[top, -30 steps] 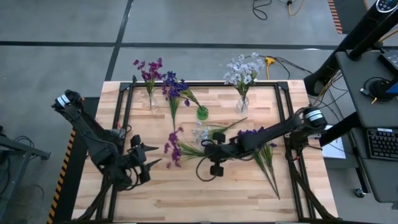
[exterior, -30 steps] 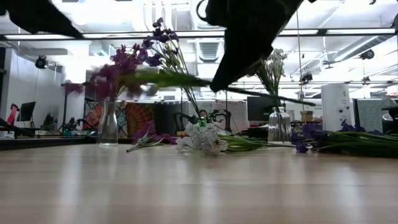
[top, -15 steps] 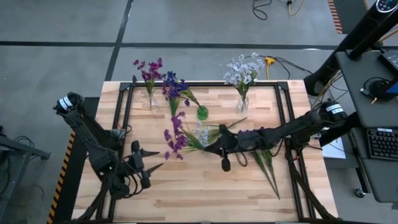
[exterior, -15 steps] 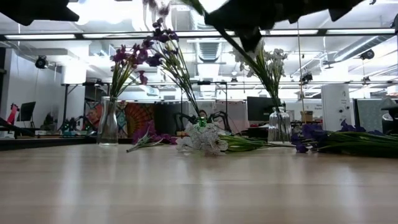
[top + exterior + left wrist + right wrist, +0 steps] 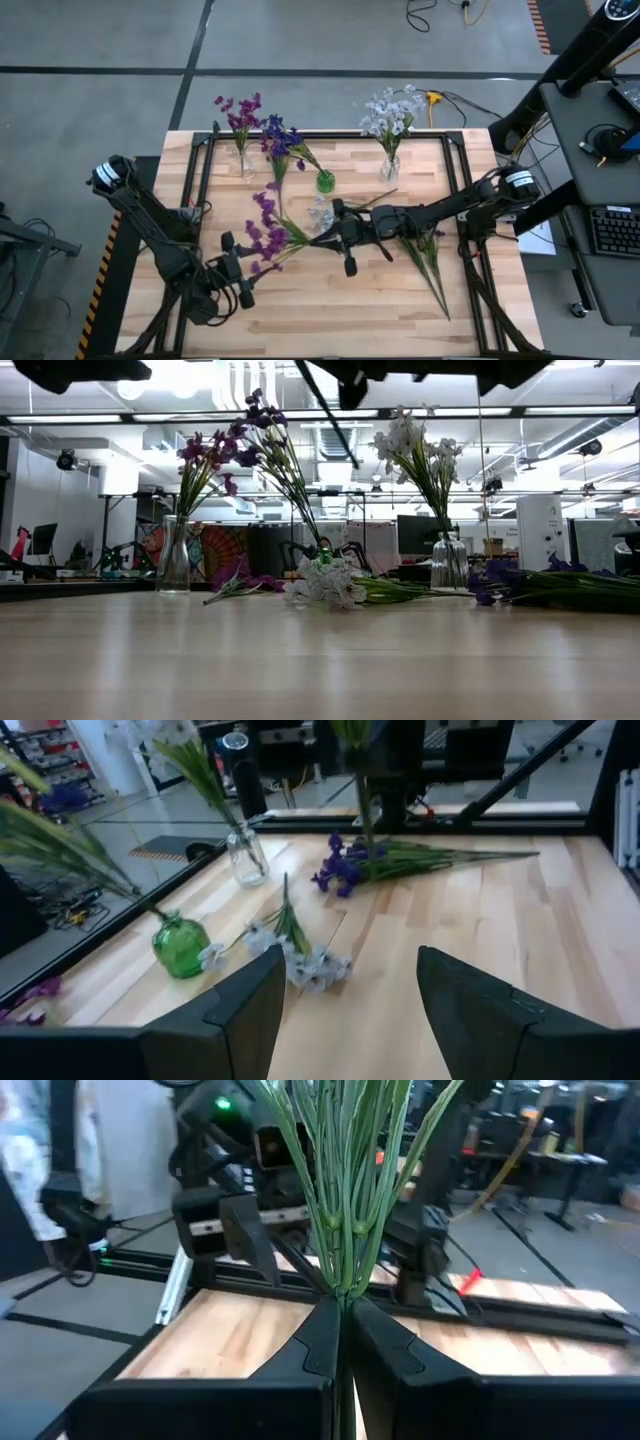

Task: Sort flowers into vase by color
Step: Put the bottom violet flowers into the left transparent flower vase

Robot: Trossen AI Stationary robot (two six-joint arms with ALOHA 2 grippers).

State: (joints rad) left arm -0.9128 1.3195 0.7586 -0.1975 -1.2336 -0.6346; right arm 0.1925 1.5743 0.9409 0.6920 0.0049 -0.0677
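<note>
While the right gripper [image 5: 322,238] pinched the magenta sprig [image 5: 266,235] by its stem, just in front of the green vase [image 5: 325,182], I feared a swinging bloom might tip that vase or slip loose; the left gripper [image 5: 243,283], fingers apart, waited nearer the table's front.

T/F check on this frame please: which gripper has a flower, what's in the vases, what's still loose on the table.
1. The right gripper is shut on a magenta sprig. True.
2. The left gripper holds a white flower. False: it is open and empty, near the table's front left.
3. The green vase holds dark blue-violet flowers. True.
4. No flowers lie loose on the table. False: a white sprig and a blue-violet sprig lie there.
5. The white bunch stands in the green vase. False: it is in a clear vase.
</note>
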